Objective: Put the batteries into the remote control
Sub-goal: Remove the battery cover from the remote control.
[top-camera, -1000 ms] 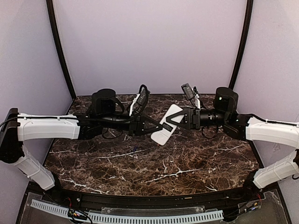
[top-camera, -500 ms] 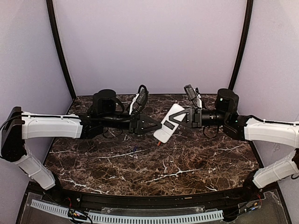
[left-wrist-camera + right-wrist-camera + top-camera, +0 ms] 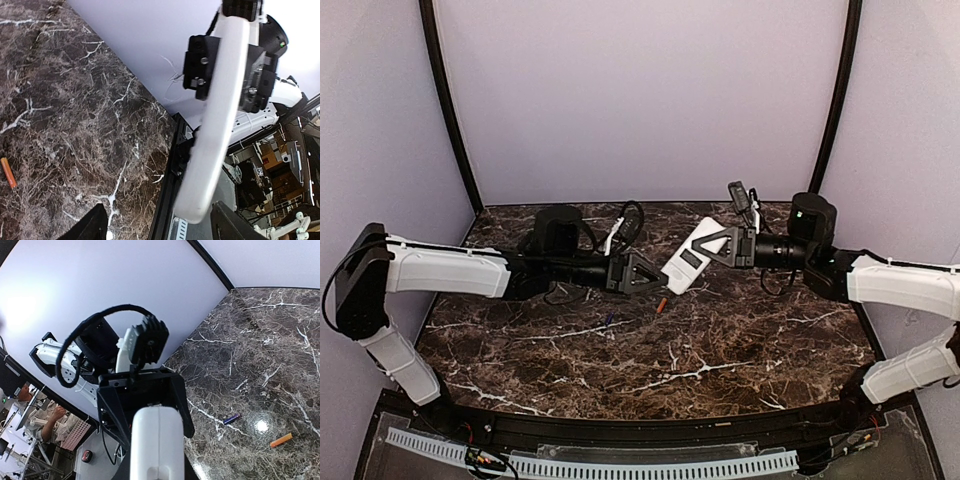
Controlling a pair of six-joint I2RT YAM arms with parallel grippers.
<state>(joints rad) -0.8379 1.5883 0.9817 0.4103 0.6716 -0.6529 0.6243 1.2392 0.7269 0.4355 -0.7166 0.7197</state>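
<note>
No text, label, brand or number can be read anywhere; the dark patch on the remote control [image 3: 697, 248] is too small to make out.

The dark marble-veined table [image 3: 720, 360] carries 2 small cells lying apart near its middle: the orange battery [image 3: 661, 303] and, further left, the dark blue-purple battery [image 3: 608, 321].

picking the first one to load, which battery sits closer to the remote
The orange battery: in the top view it lies just below the lower end of the remote control; the dark blue-purple battery lies farther off to the left.
</note>
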